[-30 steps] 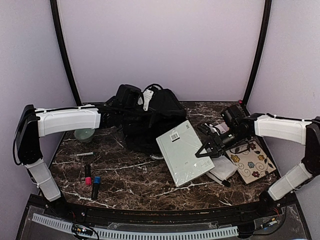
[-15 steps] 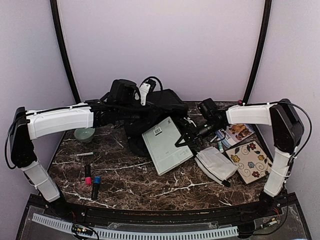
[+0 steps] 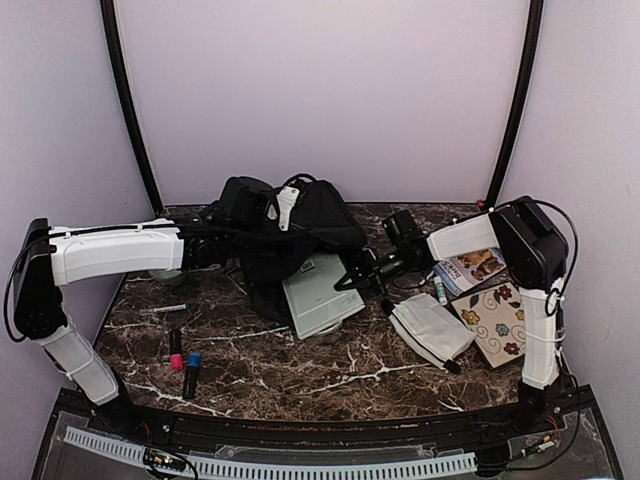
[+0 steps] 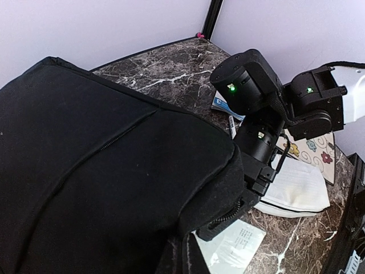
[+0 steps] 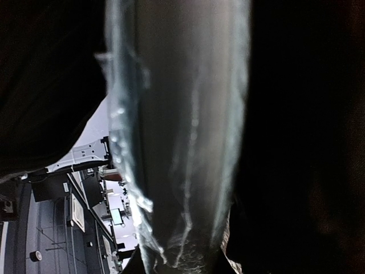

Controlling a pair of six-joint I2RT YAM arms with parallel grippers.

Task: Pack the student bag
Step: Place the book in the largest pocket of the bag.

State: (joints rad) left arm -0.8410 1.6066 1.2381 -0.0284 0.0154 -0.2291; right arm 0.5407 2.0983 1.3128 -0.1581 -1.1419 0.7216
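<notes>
Right pincer [image 3: 348, 280] clamped on pale book [image 3: 320, 300], student bag [image 3: 312, 215] just beside, overlapping book

Black soft student bag [image 3: 322, 224] lies slumped at rear centre.

left tool [image 3: 258, 203]: tips hidden by student bag [image 3: 315, 225] | book [image 3: 318, 296]: far end under bag | right wrist view: blurred, dark

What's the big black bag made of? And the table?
The bag looks like soft matte black cloth: it sags, with stitched seams. The table looks like polished dark marble with white veins, though it may be printed.
</notes>
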